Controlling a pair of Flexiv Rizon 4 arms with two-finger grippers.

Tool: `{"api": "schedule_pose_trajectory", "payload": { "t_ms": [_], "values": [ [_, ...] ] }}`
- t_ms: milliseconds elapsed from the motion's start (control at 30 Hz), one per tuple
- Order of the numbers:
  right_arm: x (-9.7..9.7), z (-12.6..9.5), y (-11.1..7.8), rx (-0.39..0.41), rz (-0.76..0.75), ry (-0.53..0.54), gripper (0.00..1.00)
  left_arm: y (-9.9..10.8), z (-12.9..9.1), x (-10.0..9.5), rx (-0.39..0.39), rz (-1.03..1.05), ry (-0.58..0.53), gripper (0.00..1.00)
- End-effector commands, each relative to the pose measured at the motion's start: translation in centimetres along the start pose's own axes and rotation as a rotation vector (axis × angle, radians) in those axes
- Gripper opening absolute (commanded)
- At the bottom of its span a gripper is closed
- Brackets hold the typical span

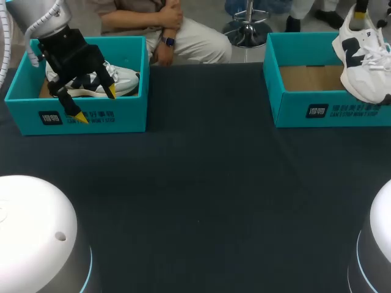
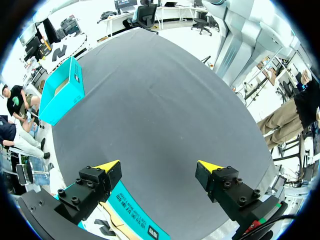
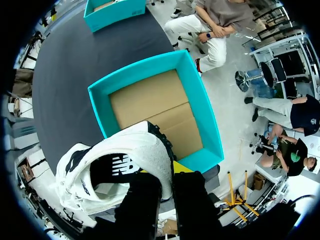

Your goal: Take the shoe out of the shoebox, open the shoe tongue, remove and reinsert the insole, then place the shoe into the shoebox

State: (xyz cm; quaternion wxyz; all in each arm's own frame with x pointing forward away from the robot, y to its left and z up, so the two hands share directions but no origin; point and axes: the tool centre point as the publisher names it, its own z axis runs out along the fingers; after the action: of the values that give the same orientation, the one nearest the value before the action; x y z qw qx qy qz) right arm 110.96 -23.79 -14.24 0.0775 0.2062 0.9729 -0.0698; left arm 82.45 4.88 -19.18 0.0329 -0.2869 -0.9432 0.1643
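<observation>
A white shoe with a navy mark (image 1: 361, 54) hangs tilted over the near right corner of the right teal shoebox (image 1: 317, 110). In the right wrist view my right gripper (image 3: 168, 184) is shut on the heel of this shoe (image 3: 125, 160), above the box's bare cardboard floor (image 3: 155, 110). My left gripper (image 1: 95, 104) hovers open over the front wall of the left teal shoebox (image 1: 128, 116), where a second white shoe (image 1: 123, 79) lies. In the left wrist view the left gripper (image 2: 159, 167) holds nothing between its spread fingers.
Dark cloth covers the table (image 1: 208, 183) between the two boxes. The left box's printed front wall (image 2: 132, 215) shows just under my left gripper, and the right box (image 2: 62, 90) stands far ahead of it.
</observation>
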Motion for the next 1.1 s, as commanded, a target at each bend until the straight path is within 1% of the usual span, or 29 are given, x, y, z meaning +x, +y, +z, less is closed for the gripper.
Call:
{"api": "schedule_pose_trajectory", "payload": {
  "t_ms": [33,667,700,733,767,800,833,867,900,933,967,1000,1033,1100],
  "values": [
    [-0.71,-0.21,0.38,0.010,-0.002,0.038,0.00,0.03,-0.01,-0.05,-0.002,0.000,0.003,1.00],
    [-0.71,-0.21,0.38,0.010,-0.002,0.038,0.00,0.03,-0.01,-0.05,-0.002,0.000,0.003,1.00],
    [-0.92,0.04,0.40,0.061,0.083,0.051,0.00,0.03,-0.01,-0.05,-0.002,0.000,0.003,1.00],
    [-1.13,0.14,0.37,0.047,0.157,0.076,0.00,0.03,-0.01,-0.05,-0.002,0.000,0.003,1.00],
    [-1.17,0.10,0.47,0.071,0.187,0.071,0.00,0.03,-0.01,-0.05,-0.002,0.000,0.003,1.00],
    [-1.11,0.17,0.65,0.124,0.242,0.064,0.00,0.03,-0.01,-0.05,-0.002,0.000,0.003,1.00],
    [-1.12,0.22,0.73,0.130,0.296,0.080,0.00,0.03,-0.01,-0.05,-0.002,0.000,0.003,1.00],
    [-1.11,0.15,0.79,0.138,0.345,0.075,0.00,0.03,-0.01,-0.05,-0.002,0.000,0.003,1.00],
    [-1.14,0.08,0.83,0.174,0.401,0.071,0.00,0.03,-0.01,-0.05,-0.002,0.000,0.003,1.00],
    [-1.15,0.22,0.87,0.201,0.453,0.093,0.00,0.03,-0.01,-0.05,-0.002,0.000,0.003,1.00],
    [-1.09,0.29,0.94,0.187,0.504,0.112,0.00,0.03,-0.01,-0.05,-0.002,0.000,0.003,1.00],
    [-1.06,0.26,1.01,0.191,0.544,0.117,0.00,0.03,-0.01,-0.05,-0.002,0.000,0.003,1.00],
    [-0.98,0.18,1.09,0.225,0.584,0.116,0.00,0.03,-0.01,-0.05,-0.002,0.000,0.003,1.00],
    [-0.87,0.13,1.18,0.220,0.658,0.132,0.00,0.03,-0.01,-0.05,-0.002,0.000,0.003,1.00]
  ]
}}
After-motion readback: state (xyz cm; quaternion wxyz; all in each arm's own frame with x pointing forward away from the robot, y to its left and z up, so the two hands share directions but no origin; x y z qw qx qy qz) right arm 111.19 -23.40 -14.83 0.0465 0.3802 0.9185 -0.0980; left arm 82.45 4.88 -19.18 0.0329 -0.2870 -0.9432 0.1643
